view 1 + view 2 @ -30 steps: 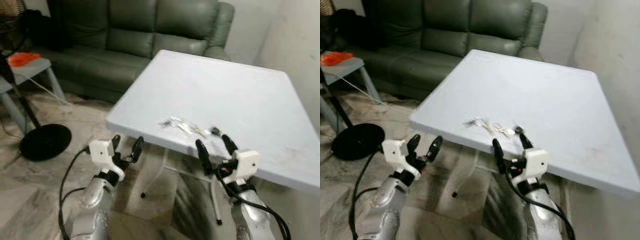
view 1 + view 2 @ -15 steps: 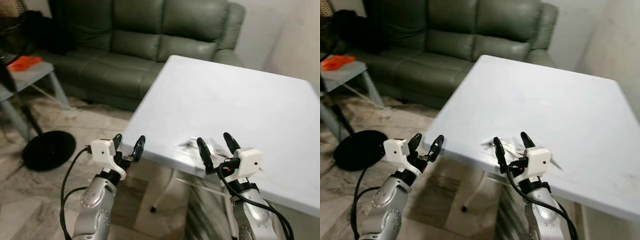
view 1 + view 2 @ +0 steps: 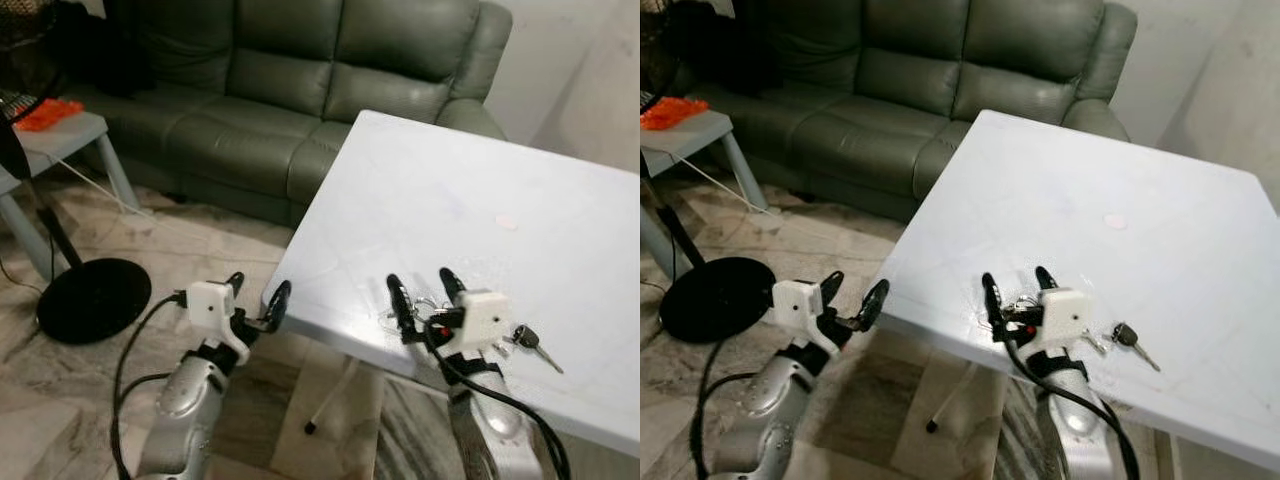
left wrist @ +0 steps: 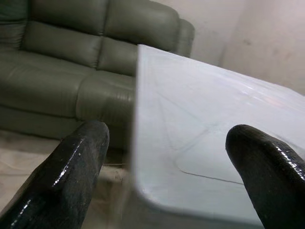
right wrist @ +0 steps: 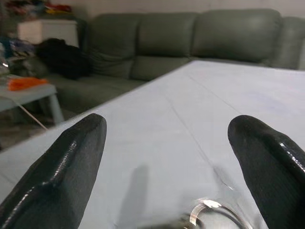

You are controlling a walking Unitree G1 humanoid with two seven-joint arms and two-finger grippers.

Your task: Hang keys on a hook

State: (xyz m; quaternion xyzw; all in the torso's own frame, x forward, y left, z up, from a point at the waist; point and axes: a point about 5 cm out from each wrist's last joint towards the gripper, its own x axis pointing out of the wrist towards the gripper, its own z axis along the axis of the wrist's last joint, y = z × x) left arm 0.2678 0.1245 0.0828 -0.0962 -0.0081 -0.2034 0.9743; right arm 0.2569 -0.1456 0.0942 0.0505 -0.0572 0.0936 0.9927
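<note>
A bunch of keys lies near the front edge of the white table (image 3: 480, 190). Its black-headed key (image 3: 522, 337) sticks out to the right, and its metal ring (image 5: 209, 210) lies between the fingers in the right wrist view. My right gripper (image 3: 421, 293) is open and low over the bunch, one finger on each side of the ring. The white gripper body hides part of the keys. My left gripper (image 3: 259, 289) is open and holds nothing. It hovers just off the table's left front corner, level with the edge (image 4: 143, 191).
A green leather sofa (image 3: 300, 80) stands behind the table. To the left are a black round fan base (image 3: 95, 298) on the marble floor and a small grey side table (image 3: 60, 135) with an orange thing on it. A wall rises at the right.
The camera has come closer to the table. My right gripper has moved from before the table's edge to over the keys. The left gripper now sits at the table's corner.
</note>
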